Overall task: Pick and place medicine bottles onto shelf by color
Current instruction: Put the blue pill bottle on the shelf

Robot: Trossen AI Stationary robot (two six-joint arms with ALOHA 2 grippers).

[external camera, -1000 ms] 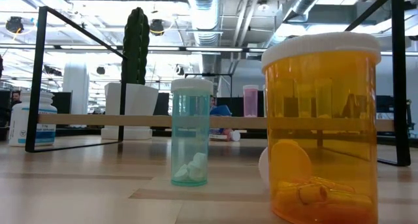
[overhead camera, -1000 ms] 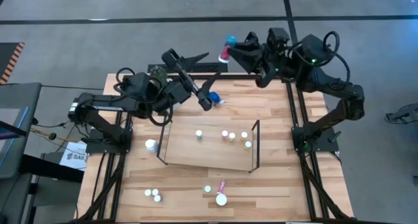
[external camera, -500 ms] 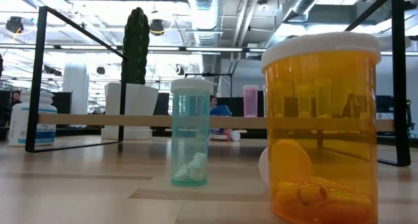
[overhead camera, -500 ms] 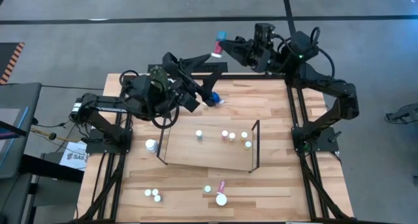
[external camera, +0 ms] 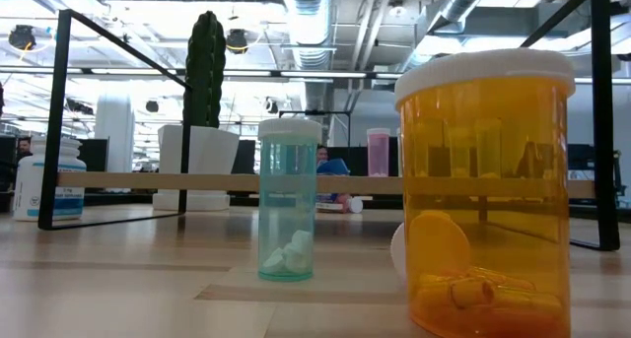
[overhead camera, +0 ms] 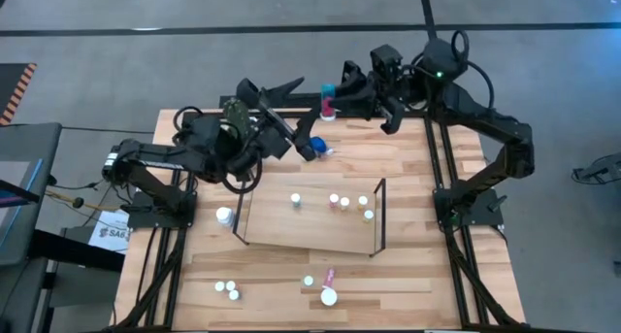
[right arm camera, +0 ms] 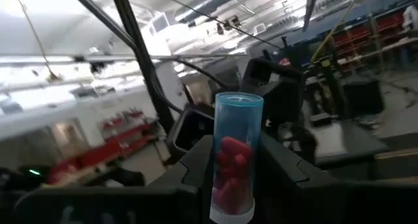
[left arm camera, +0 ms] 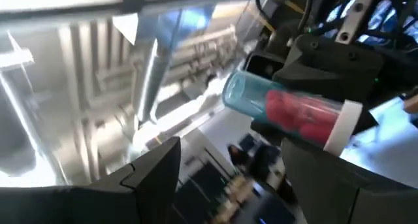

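High view: the right gripper [overhead camera: 335, 98] is raised past the far edge of the surface [overhead camera: 408, 275], jaws clamped on a blue-tinted bottle [overhead camera: 329, 98] with red pills inside. The left gripper [overhead camera: 296, 83] points toward it from just beside, jaws part open with nothing between them; it looks like a handover is being lined up. The shelf [overhead camera: 310, 221] sits mid-surface, carrying four small bottles along its far side, with a fifth bottle [overhead camera: 369, 216] nearer its right end. More bottles stand loose at the near edge, and a blue-capped one [overhead camera: 318, 146] lies at the far side.

Low view: neither arm shows. An orange bottle [external camera: 485, 195] stands close to the lens, a teal bottle [external camera: 288, 213] left of it, the shelf board behind them, and a cactus pot [external camera: 202, 151] beyond.

Left wrist view: the bottle lies crosswise in the right jaws, still beyond the left fingers [left arm camera: 157, 172].

Right wrist view: the bottle stands upright in the jaws, white cap at the bottom.

Risk: if the right jaws let go before the left close squarely, the bottle could drop off the far edge to the floor; a skewed grab might also tip it out.
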